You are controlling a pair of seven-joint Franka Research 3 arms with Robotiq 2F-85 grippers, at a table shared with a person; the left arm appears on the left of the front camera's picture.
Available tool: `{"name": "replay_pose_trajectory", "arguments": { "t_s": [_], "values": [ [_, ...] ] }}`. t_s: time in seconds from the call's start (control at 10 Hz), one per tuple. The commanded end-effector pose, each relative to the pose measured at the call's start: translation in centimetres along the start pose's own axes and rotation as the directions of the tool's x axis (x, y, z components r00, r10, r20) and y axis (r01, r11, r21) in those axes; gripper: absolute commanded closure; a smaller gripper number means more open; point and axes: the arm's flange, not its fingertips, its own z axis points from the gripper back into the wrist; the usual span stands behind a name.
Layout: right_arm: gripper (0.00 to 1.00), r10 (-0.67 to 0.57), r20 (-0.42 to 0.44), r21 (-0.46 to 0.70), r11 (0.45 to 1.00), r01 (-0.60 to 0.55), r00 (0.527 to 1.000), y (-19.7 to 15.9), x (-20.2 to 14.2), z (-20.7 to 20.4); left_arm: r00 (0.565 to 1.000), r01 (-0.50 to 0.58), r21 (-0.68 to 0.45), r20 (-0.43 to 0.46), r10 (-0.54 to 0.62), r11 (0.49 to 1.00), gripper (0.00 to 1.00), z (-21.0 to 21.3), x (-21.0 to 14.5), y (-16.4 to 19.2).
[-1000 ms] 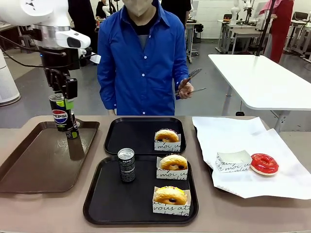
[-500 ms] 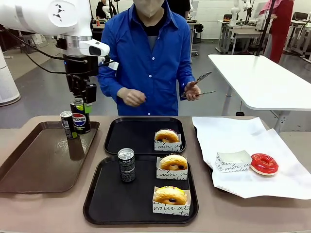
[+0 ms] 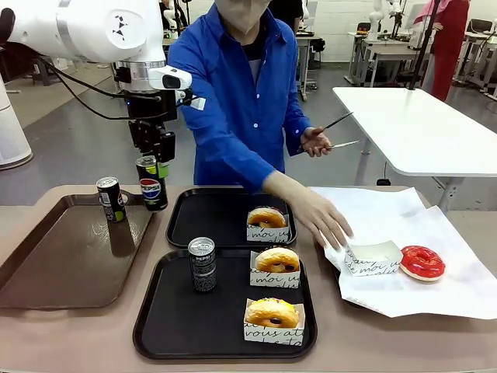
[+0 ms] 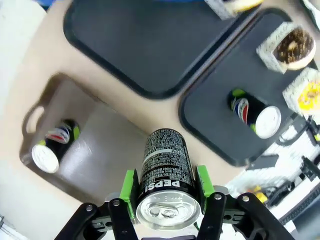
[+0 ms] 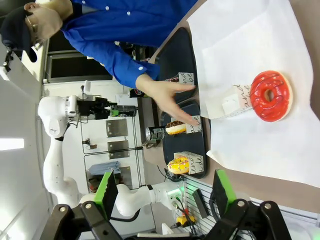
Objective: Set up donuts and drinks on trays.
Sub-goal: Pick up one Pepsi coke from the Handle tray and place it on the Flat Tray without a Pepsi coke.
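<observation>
The left claw is clenched on a Pepsi can, its pads pinching the can's upper sides so that it hangs upright and clear of the desk. It hangs over the seam where the brown tray meets the far black tray. That tray carries one sleeved donut and no drink, so the can is probably meant for its bare left part, and the upright hold suits setting it down on its base. The near black tray looks further along, with a standing can to the left of two sleeved donuts. A spare can stands on the brown tray, which seems to serve as stock. The person's hand reaches past the far tray's right edge toward an empty sleeve lying beside a red donut on the white paper. The other hand holds tongs, probably for handling that donut. The right claw is released and empty, its pads wide apart high over the desk, which leaves the person's reach free.
</observation>
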Motion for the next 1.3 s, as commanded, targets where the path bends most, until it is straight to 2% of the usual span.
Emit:
{"name": "replay_pose_trajectory", "arguments": {
  "t_s": [0.0,0.1,0.2,0.3,0.5,0.7,0.8,1.2],
  "values": [
    [0.00,0.003,0.005,0.015,1.000,-0.003,1.000,0.1,0.0,0.0,0.996,0.005,-0.005,-0.090,-0.005,1.000,0.43,3.5,-8.8,0.4],
    [0.00,0.003,0.005,0.015,1.000,-0.003,1.000,0.1,0.0,0.0,0.999,0.015,-0.009,-0.051,-0.016,1.000,0.43,4.8,-13.6,1.1],
    [0.00,0.003,0.005,0.015,1.000,-0.003,1.000,0.1,0.0,0.0,1.000,0.007,-0.013,-0.017,-0.007,1.000,0.43,4.9,-16.1,1.1],
    [0.00,0.003,0.005,0.015,1.000,-0.003,1.000,0.1,0.0,0.0,1.000,-0.004,-0.015,0.000,0.004,1.000,0.43,4.8,-17.1,1.4],
    [0.00,0.003,0.005,0.015,1.000,-0.003,1.000,0.1,0.0,0.0,1.000,-0.002,-0.014,-0.004,0.002,1.000,0.43,5.3,-16.5,2.5],
    [0.00,0.003,0.005,0.015,1.000,-0.003,1.000,0.1,0.0,0.0,0.998,-0.062,-0.008,0.030,0.062,0.998,0.43,5.5,-16.9,2.3],
    [0.00,0.003,0.005,0.015,1.000,-0.003,1.000,0.1,0.0,0.0,1.000,-0.026,-0.010,-0.015,0.025,1.000,0.43,5.8,-17.9,2.5],
    [0.00,0.003,0.005,0.015,1.000,-0.003,1.000,0.1,0.0,0.0,1.000,-0.026,-0.010,-0.015,0.025,1.000,0.43,5.8,-17.9,2.5]
  ]
}}
